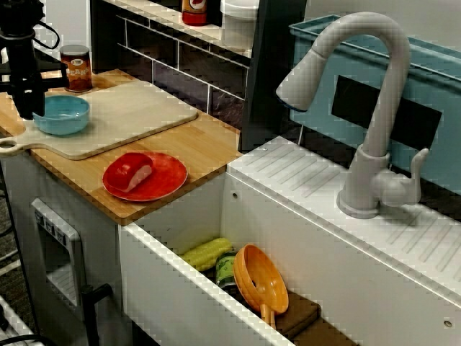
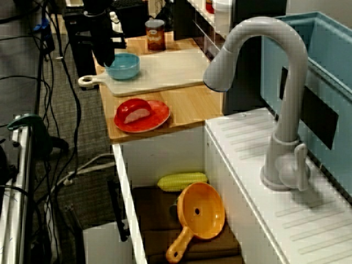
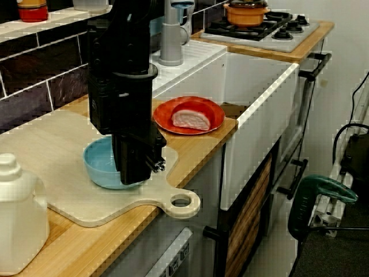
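You had soft, even room light; the sink (image 1: pixel 277 216) was dim inside, and the black gripper (image 3: pixel 134 176) lost detail.

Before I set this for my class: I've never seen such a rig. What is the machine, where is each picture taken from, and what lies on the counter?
It is one black robot arm at a toy kitchen. Two views look across the sink toward the arm; the third stands close beside it. Its gripper hangs at the rim of a blue bowl on a wooden cutting board; whether it grips the rim is unclear. Beside the board, a red plate carries a piece of toy meat. The sink holds a corn cob and an orange strainer.
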`<state>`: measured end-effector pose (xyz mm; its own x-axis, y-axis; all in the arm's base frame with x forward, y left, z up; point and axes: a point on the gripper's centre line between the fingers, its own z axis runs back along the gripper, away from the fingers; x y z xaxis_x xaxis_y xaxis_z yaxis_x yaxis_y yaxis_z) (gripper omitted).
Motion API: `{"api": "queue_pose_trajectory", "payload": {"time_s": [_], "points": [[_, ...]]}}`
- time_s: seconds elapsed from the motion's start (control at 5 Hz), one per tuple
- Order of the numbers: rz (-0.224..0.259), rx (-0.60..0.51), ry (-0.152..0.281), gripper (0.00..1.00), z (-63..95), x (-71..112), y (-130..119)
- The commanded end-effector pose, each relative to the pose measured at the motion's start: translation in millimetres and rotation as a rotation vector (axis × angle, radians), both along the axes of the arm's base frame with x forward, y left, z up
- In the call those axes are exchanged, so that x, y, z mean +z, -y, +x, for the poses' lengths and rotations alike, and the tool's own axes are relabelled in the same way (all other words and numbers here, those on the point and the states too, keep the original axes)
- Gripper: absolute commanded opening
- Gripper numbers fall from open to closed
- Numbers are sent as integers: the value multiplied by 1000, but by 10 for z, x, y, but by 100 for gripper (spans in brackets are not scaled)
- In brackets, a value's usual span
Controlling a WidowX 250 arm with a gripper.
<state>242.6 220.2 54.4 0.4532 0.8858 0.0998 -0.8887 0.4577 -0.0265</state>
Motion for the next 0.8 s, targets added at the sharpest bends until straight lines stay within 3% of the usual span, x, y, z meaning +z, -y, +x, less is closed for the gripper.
{"api": "queue_pose_trajectory", "payload": {"time_s": [0.0, 0.4, 0.6], "points": [[21, -113, 64, 0, 70, 435, 76], [-9, -265, 20, 0, 354, 486, 421], [-7, -291, 13, 0, 482, 455, 597]]}}
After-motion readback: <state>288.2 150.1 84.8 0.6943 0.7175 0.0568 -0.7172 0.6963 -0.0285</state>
